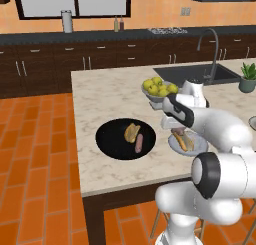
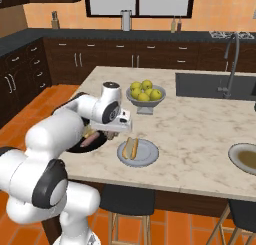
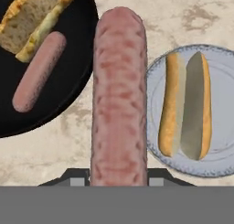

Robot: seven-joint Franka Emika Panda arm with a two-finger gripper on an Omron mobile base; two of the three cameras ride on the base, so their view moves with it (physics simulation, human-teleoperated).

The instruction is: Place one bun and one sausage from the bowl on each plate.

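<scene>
The hand [image 3: 119, 179] is clamped on a sausage [image 3: 119, 95], which in the hand view runs lengthwise up from between the finger tips and hangs above the bare marble tabletop [image 3: 183, 17], over the gap between the black bowl [image 3: 77, 67] and the pale grey-blue plate [image 3: 219, 163]. A bun [image 3: 185, 106] lies split open on that plate, its two halves side by side. In the bowl a second bun [image 3: 34, 19] sits at the far side with a second sausage [image 3: 39, 72] just beside it, both resting on the glossy black surface. From the left base view the hand [image 1: 172, 123] hovers between the bowl [image 1: 107, 139] and the plate [image 1: 176, 145], near the plate's edge. Behind them stands a grey footed bowl of yellow-green fruit [image 1: 159, 88]. In the right base view the other plate [image 2: 239, 161], grey-rimmed with a brownish centre, lies well apart at the right edge of the tabletop, in front of the sink [image 2: 210, 86].
</scene>
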